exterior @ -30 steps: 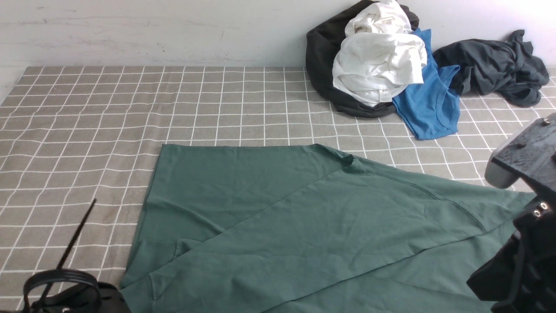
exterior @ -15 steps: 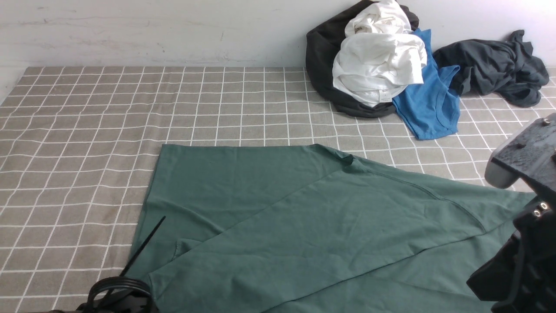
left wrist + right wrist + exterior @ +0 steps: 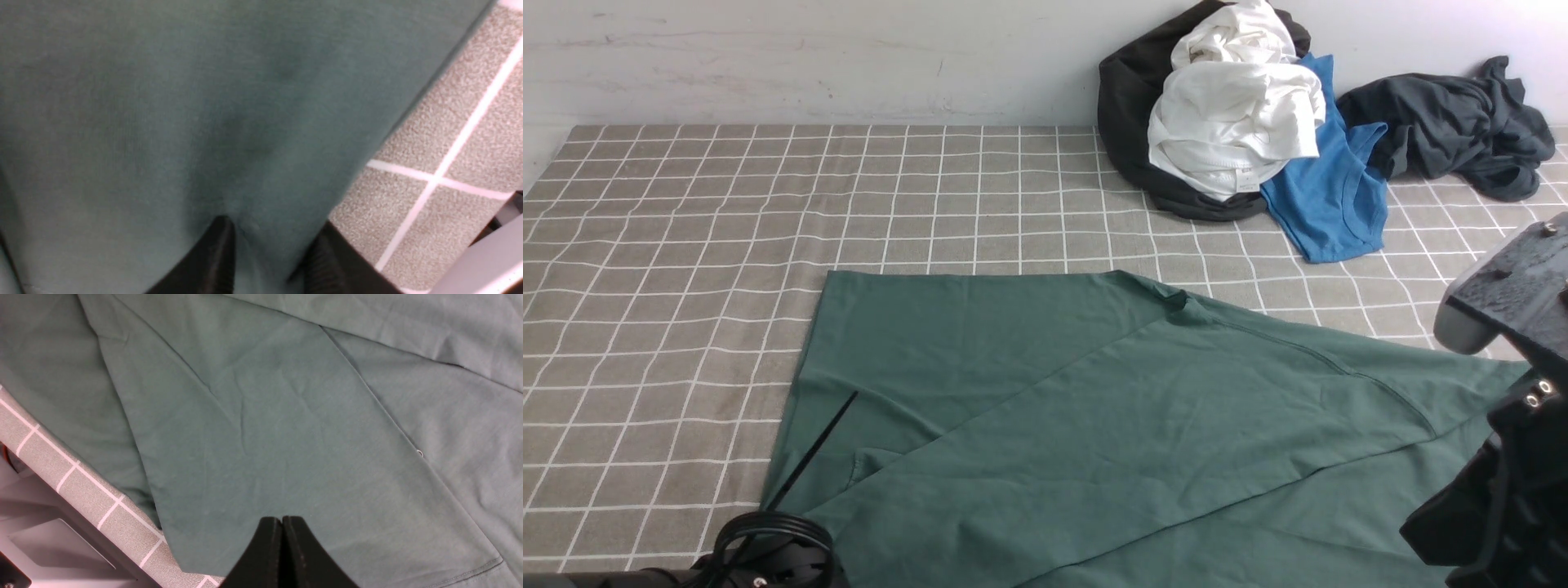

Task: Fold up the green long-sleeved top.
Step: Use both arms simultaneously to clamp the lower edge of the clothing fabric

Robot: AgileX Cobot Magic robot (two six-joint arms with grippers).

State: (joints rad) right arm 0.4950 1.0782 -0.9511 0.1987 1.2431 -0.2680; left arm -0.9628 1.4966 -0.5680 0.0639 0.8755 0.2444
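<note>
Fabric first: a raised pinch of the green long-sleeved top [image 3: 163,122] between the fingers [image 3: 216,253] of the left end effector [image 3: 271,239], at the garment's near left edge, just beside bare checked worktop [image 3: 449,139]. Fingers part-way apart around that ridge. Cannot tell whether clamped or only straddling. Right end effector [image 3: 282,524] clenched on nothing, tips together, hovering over the near right part of the same top.

Top itself: flat, spread over the near half of the worktop, with a large panel folded diagonally across the body.

Risks, as judged:
- Upper layer alone in the pinch, hence separation of layers on lifting.
- Bite too shallow and too near the hem, hence slip-out under the weight of so much cloth.
- Checked cover caught along with the jersey, hence drag of the whole surface.
- One-sided lift with the right arm idle, hence skew and loss of the diagonal fold.

Surroundings: thin black strip [image 3: 813,449] rising from the left arm's cable loop [image 3: 776,539], crossing the top's left edge and hiding little. Right arm housing [image 3: 1503,490] masking the near right corner in the front view. Far right, against the wall [image 3: 809,57]: black garment [image 3: 1123,106], white garment [image 3: 1233,114] on it, blue top [image 3: 1331,196] beside, charcoal garment [image 3: 1445,122] beyond. All well apart from the green top, with nothing between.
</note>
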